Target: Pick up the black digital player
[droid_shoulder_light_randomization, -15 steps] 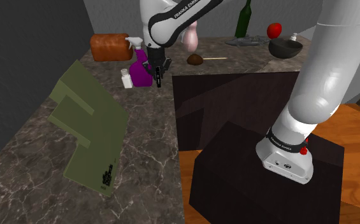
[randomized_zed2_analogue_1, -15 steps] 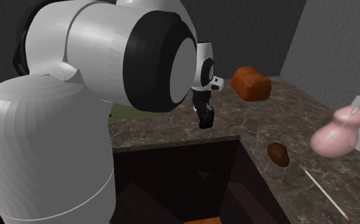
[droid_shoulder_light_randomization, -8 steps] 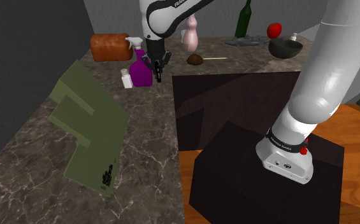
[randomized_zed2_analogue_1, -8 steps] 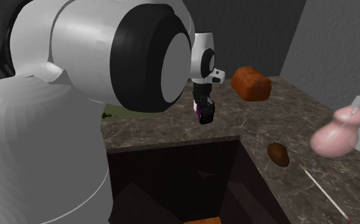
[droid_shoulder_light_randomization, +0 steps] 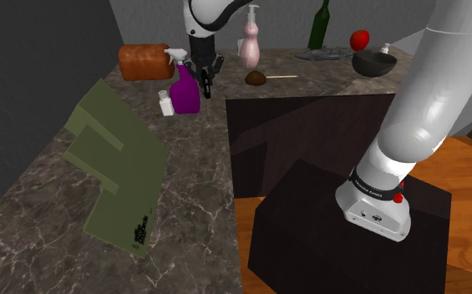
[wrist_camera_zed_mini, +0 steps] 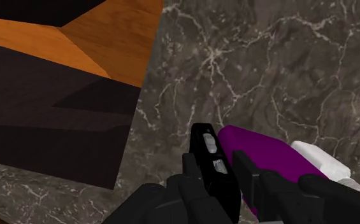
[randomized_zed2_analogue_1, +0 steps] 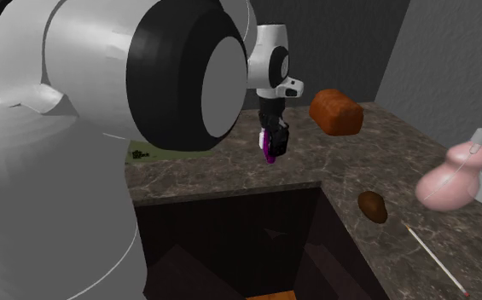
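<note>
The black digital player [wrist_camera_zed_mini: 209,153] is a slim dark slab with small grey buttons, clasped upright between my black fingers [wrist_camera_zed_mini: 246,173]. My gripper [wrist_camera_zed_mini: 220,178] is shut on it and holds it in the air above the dark marble counter [wrist_camera_zed_mini: 267,70]. In the shoulder view the gripper [droid_shoulder_light_randomization: 205,79] hangs with the player [droid_shoulder_light_randomization: 206,85] just beside a purple spray bottle [droid_shoulder_light_randomization: 185,92]. From the second exterior view the gripper [randomized_zed2_analogue_1: 274,145] and player [randomized_zed2_analogue_1: 280,141] hover above the counter's edge, with purple showing behind them.
A brown loaf [droid_shoulder_light_randomization: 144,61], a small white bottle [droid_shoulder_light_randomization: 166,103] and a pink soap dispenser [droid_shoulder_light_randomization: 249,46] stand close by. A brown lump [droid_shoulder_light_randomization: 256,78], a green bottle [droid_shoulder_light_randomization: 318,25], a dark bowl [droid_shoulder_light_randomization: 373,63] and a green sheet [droid_shoulder_light_randomization: 113,159] also lie on the counter. A dark recess [droid_shoulder_light_randomization: 309,134] opens beside it.
The gripper has risen and drifted toward the back of the counter, carrying the player with it. The bottles and the loaf have stayed put.
</note>
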Controlling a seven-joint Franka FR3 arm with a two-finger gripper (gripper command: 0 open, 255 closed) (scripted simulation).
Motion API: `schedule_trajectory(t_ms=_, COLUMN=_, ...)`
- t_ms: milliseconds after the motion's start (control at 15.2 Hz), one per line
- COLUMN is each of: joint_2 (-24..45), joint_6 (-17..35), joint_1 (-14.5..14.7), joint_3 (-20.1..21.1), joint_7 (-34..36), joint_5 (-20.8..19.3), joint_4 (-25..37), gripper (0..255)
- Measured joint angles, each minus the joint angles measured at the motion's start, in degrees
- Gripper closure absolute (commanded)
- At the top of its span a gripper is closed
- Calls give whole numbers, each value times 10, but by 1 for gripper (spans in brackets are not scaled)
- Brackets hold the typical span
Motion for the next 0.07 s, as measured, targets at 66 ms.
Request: schedule_trajectory(t_ms=66, joint_2=-1, joint_6=-5, joint_1=0, joint_3=0, joint_7=-2, joint_5=1, joint_4=4, gripper=255)
